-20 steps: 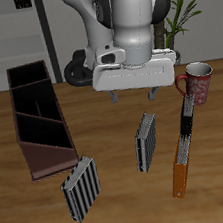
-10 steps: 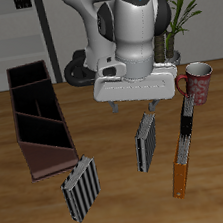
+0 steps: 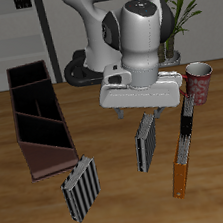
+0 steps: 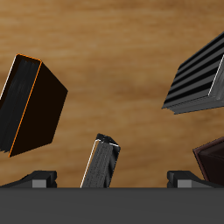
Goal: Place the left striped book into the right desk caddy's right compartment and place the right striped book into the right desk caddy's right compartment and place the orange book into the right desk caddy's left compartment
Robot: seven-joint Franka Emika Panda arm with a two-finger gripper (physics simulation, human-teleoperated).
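Probably light, stiff and thin, the left striped book point(image 3: 146, 142) stands on the tabletop point(image 3: 117, 199) beside the orange book point(image 3: 183, 153); grip across its covers near the upper edge. Above it, the fingers point(image 3: 143, 112) are wide open, holding nothing.

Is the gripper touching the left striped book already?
Apart. In the wrist view the left striped book stands between the open gripper fingers, with clear gaps.

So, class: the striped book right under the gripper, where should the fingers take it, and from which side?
Grip the striped book by its upper edge, coming straight down from above. It stands on edge, thin, so the open gripper can straddle its thickness; the black book beside it leaves room.
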